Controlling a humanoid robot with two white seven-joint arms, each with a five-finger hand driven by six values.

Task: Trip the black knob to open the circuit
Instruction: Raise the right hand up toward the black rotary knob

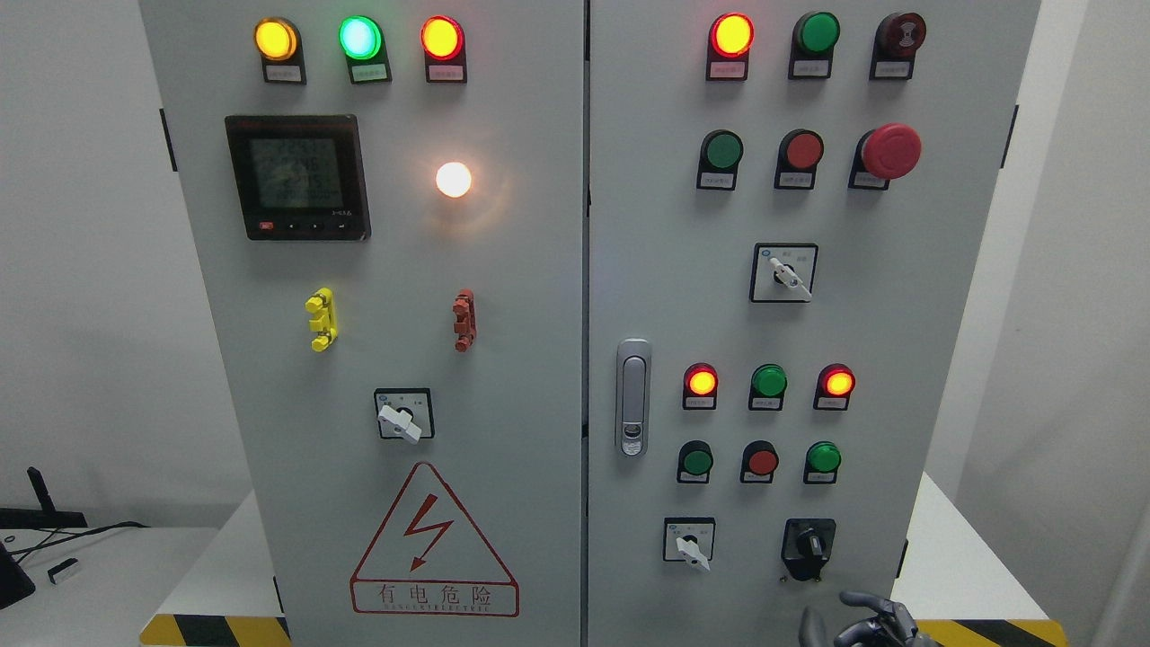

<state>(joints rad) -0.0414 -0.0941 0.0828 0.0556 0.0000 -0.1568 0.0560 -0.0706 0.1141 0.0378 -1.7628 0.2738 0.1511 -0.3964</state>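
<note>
Knob (809, 545) sits low on the cabinet's right door (809, 323), right of a selector switch (689, 542) and below the lowest button row (760, 461). Hand (867, 620) is at bottom edge, just below the knob, apart. Latch (632, 396) is left of them.

Hand (867, 622) cut off by bottom edge; only curled dark fingertips of the right hand showed. Meter display (296, 175) digits blurred. Label plates (727, 69) under lamps too small to read.

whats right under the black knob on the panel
Below the black knob is bare grey panel, then the right hand with curled fingers rising from the bottom edge. The hand covers whatever lies behind it.
</note>
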